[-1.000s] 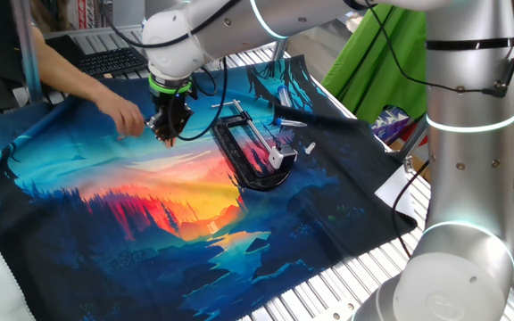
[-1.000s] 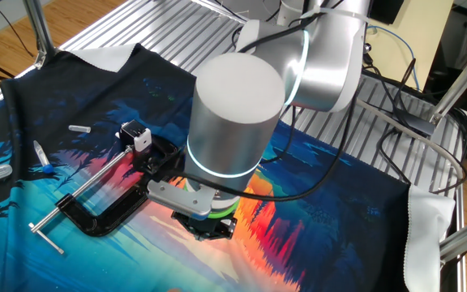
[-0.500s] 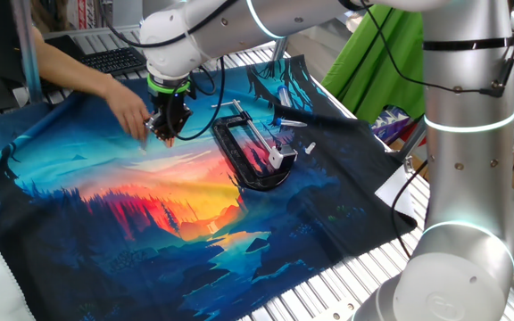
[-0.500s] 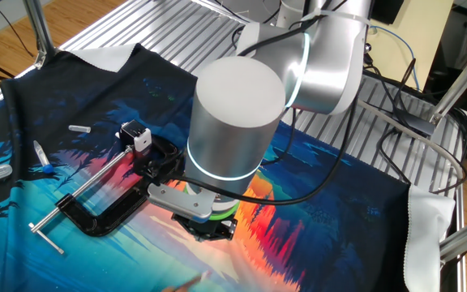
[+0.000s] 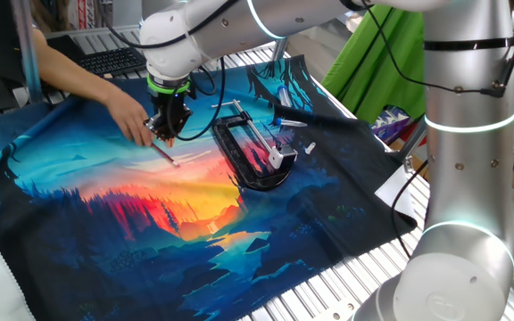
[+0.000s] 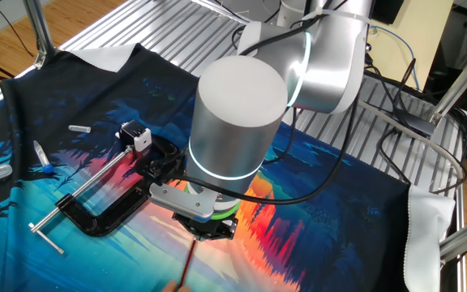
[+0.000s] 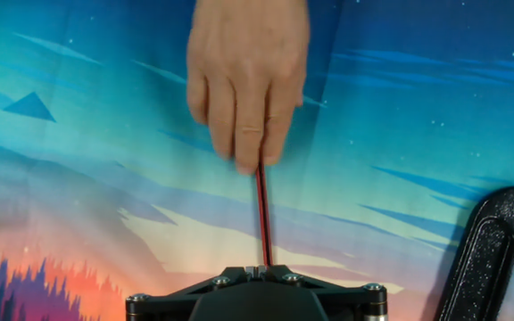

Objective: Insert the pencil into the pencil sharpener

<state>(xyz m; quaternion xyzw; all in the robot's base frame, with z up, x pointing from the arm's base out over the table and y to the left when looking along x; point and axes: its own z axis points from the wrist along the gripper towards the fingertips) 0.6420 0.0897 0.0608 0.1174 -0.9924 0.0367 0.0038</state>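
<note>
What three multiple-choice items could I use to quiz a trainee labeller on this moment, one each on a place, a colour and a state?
1. In the hand view, where does the pencil lie?
A) between the person's hand and the claw
B) standing in a cup
C) on the floor

2. What colour is the pencil's shaft?
A) bright yellow
B) dark reddish
C) green

3. How is the claw?
A) wide open
B) out of sight in every view
C) shut

Answers:
1. A: the pencil runs from the hand's fingertips straight down to the claw's tips.
2. B: the shaft shows red and dark against the blue cloth.
3. C: the tips meet around the pencil, with no gap showing.
</note>
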